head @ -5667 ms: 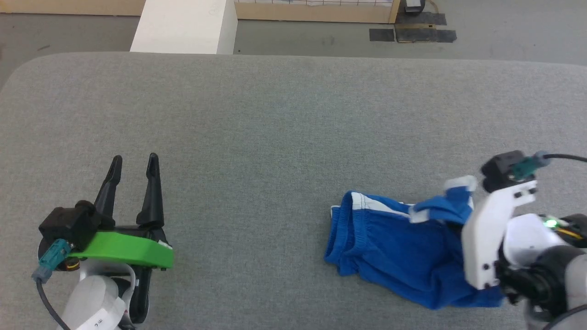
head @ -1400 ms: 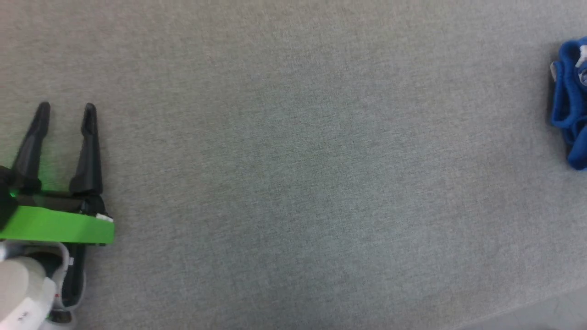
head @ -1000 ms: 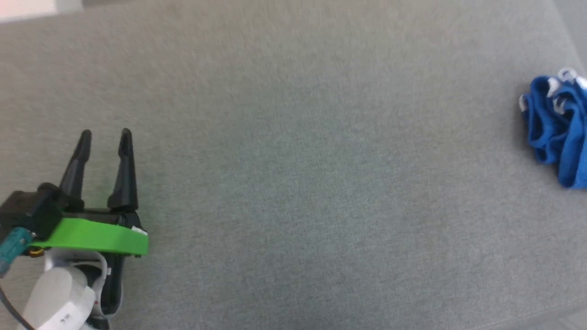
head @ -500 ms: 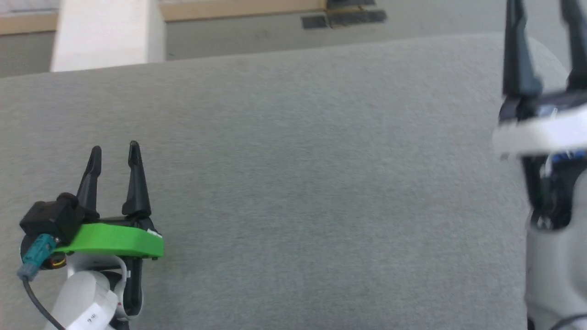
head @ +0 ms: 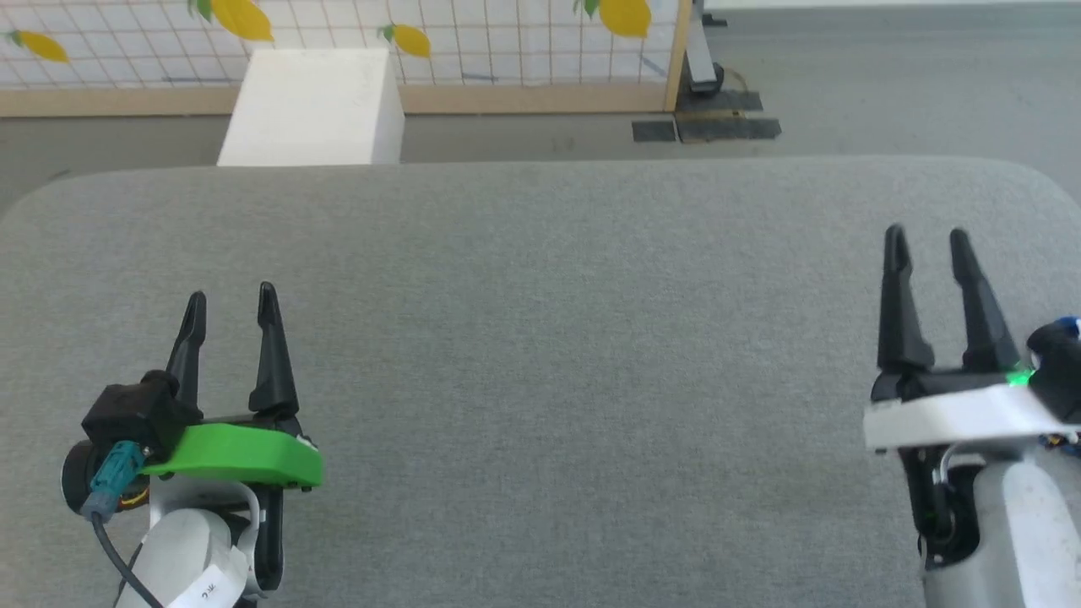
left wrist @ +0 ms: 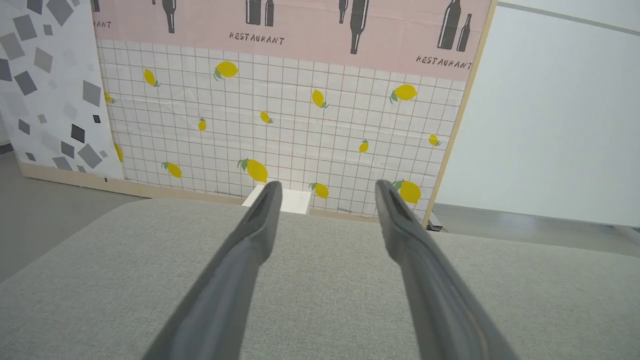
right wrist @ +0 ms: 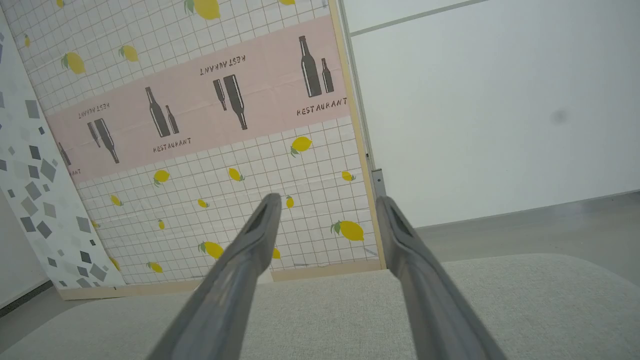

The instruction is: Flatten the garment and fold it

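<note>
Jaws on both arms stand wide and empty above the grey surface [head: 540, 355]. I see a sliver of the blue garment [head: 1072, 323] just right of the right jaws' base, already folded and set aside, so I'd leave it there and draw both arms back.

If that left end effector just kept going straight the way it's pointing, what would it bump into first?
Probably nothing nearby: the left end effector points out over the grey table, toward the lemon-print panel beyond it. Depth is hard to judge.
</note>
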